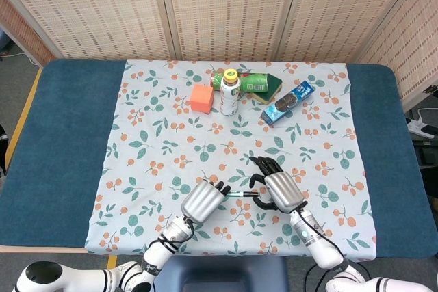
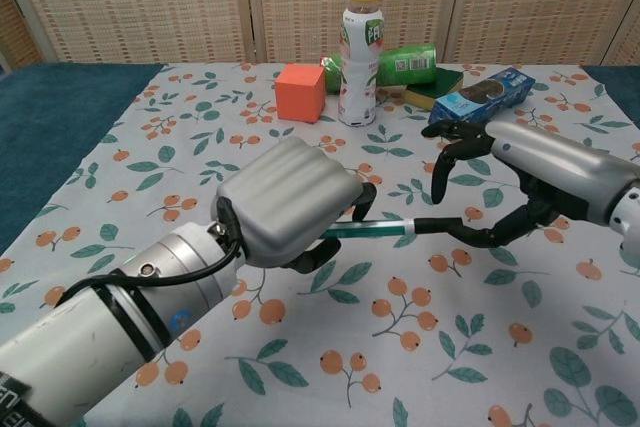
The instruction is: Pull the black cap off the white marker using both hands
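Note:
My left hand grips the white marker by its barrel, level above the floral cloth and pointing right. The black cap sticks out on the marker's right end. My right hand has come up around that end. Its dark fingers hang spread above the cap, and its thumb lies beneath, at the cap's tip. The fingers are not closed on the cap. My left hand's shell hides the marker's left part.
At the back of the floral tablecloth stand an orange cube, a yellow-capped bottle, a green can and a blue cookie pack. Blue table cover lies on both sides.

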